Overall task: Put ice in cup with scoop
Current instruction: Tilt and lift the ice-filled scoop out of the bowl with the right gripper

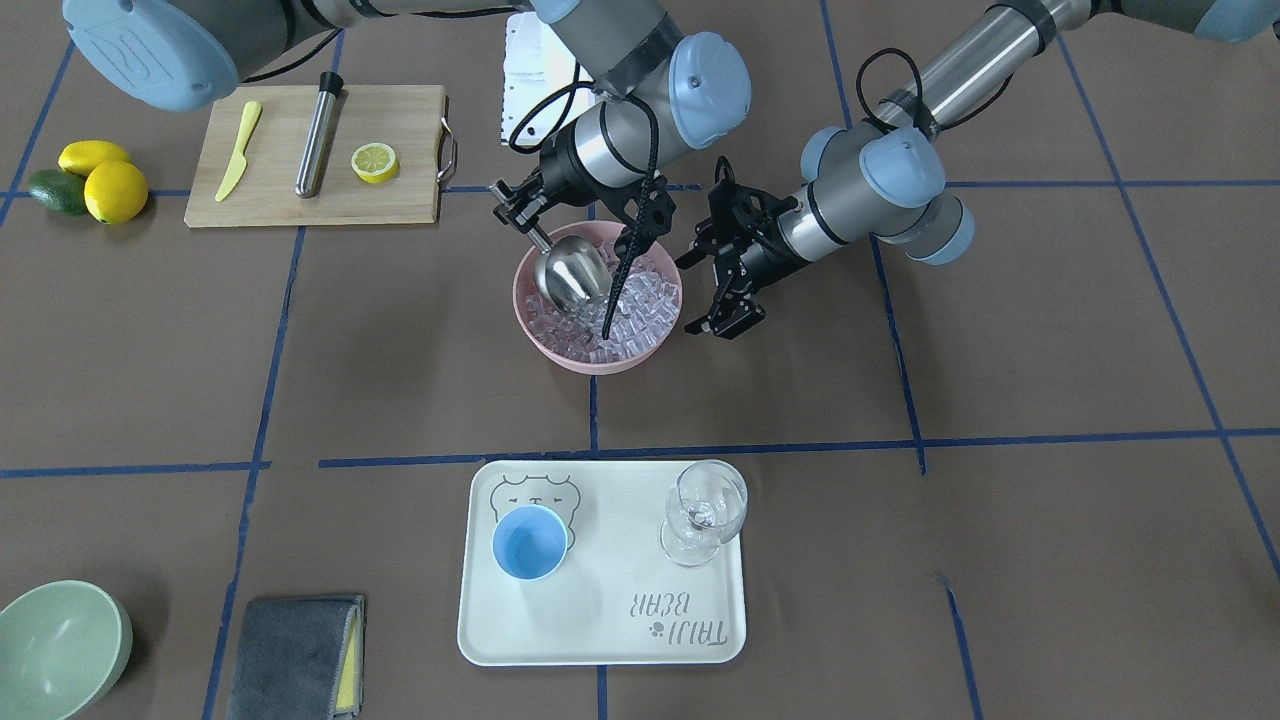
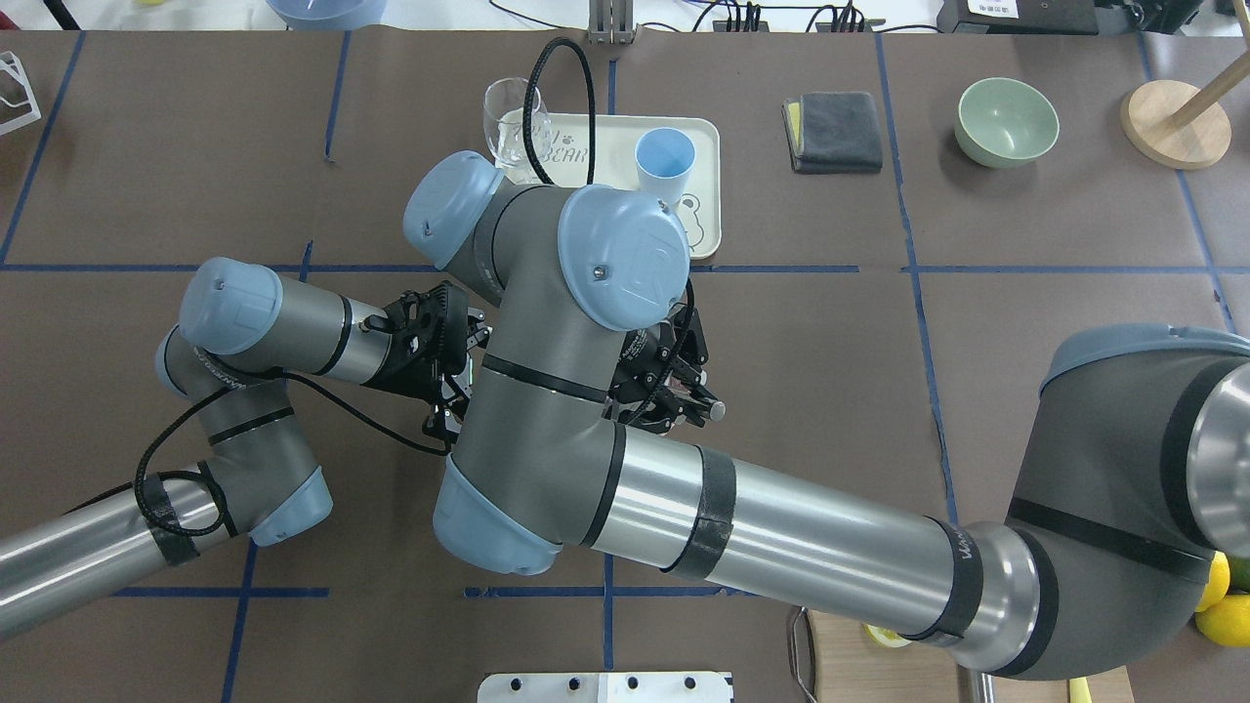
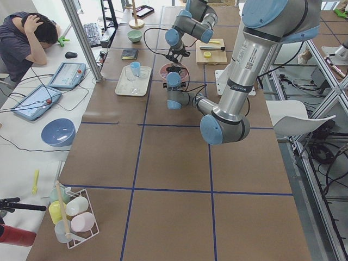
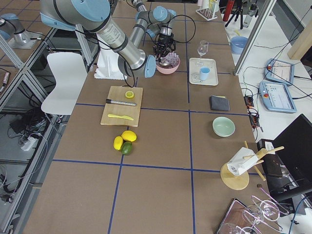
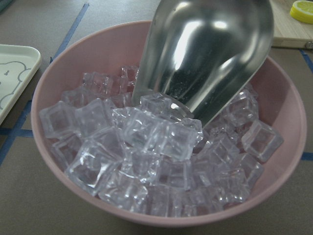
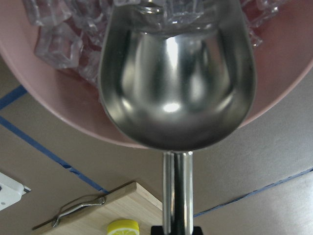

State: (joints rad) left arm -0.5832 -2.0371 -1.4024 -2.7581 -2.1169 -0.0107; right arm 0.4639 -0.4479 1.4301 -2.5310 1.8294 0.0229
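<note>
The steel scoop [image 1: 572, 272] is tilted down into a pink bowl [image 1: 525, 300] full of ice [image 1: 640, 310]. Its front lip sits among the cubes [image 5: 146, 142], and the trough [image 6: 176, 73] looks bare. My right gripper [image 1: 525, 215] is shut on the scoop's thin handle [image 6: 176, 196] just behind the bowl. My left gripper [image 1: 725, 318] hangs open beside the bowl's other side, holding nothing. The light-blue cup [image 1: 530, 542] stands upright and empty on a white tray [image 1: 600, 640] nearer the table's operator side.
A clear wine glass [image 1: 705, 510] shares the tray with the cup. A wooden board [image 1: 400, 200] carries a yellow knife, a steel cylinder and a lemon half. Lemons and an avocado [image 1: 57, 190], a green bowl [image 1: 55, 645] and a grey cloth [image 1: 295, 655] lie at the edges.
</note>
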